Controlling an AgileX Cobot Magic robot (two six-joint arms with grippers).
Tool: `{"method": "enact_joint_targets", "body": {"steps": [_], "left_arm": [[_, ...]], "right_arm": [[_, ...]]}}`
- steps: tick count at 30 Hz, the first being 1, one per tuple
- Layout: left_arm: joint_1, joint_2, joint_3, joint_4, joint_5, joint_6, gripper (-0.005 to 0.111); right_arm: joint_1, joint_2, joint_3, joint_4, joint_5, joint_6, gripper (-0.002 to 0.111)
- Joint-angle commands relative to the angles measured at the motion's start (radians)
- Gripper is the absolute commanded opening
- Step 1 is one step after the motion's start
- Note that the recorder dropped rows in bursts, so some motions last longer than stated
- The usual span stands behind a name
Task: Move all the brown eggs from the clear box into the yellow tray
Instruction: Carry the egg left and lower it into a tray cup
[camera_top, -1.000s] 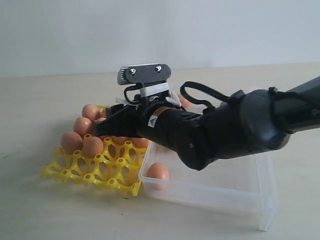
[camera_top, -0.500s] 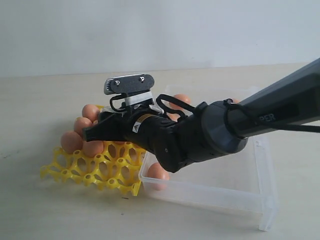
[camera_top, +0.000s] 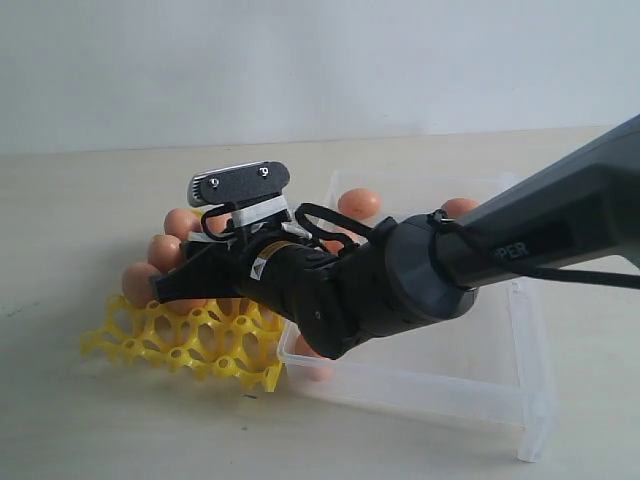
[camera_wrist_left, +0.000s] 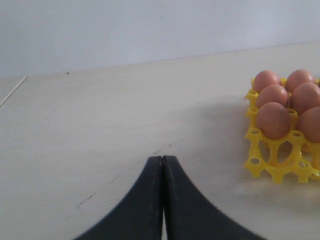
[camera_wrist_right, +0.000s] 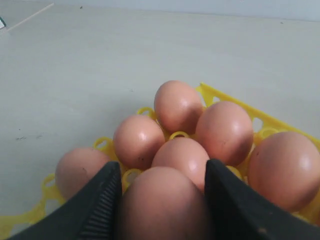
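My right gripper (camera_top: 168, 284) reaches across from the right and hangs over the yellow tray (camera_top: 180, 342). In the right wrist view the gripper (camera_wrist_right: 162, 168) is shut on a brown egg (camera_wrist_right: 162, 207), held just above several eggs (camera_wrist_right: 177, 106) that sit in the tray (camera_wrist_right: 217, 95). More tray eggs (camera_top: 164, 252) show beside the fingers. The clear box (camera_top: 440, 385) holds two eggs at its far side (camera_top: 360, 203), one behind the arm at its left side and one at its near left corner (camera_top: 313, 369), partly hidden by the arm. My left gripper (camera_wrist_left: 162, 159) is shut and empty over bare table, well away from the tray (camera_wrist_left: 272, 161).
The right arm's thick black body (camera_top: 400, 280) lies over the box's left half and hides part of it. The tray's front cups (camera_top: 215, 350) stand open. Pale tabletop (camera_wrist_left: 100, 125) spreads around the left gripper.
The right arm has carried its egg leftward and slightly down, from the box's left edge to over the tray's eggs. More of the box's far side now shows.
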Motion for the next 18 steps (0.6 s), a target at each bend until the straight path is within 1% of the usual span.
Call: {"method": "enact_joint_targets", "body": {"steps": [1, 18], "left_arm": [[0.001, -0.006, -0.004, -0.007, -0.014, -0.004, 0.000], [0.001, -0.006, -0.004, -0.007, -0.014, -0.004, 0.000]], "right_arm": [[0.002, 0.002, -0.007, -0.006, -0.011, -0.013, 0.000], [0.002, 0.050, -0.007, -0.001, -0.011, -0.013, 0.000]]}}
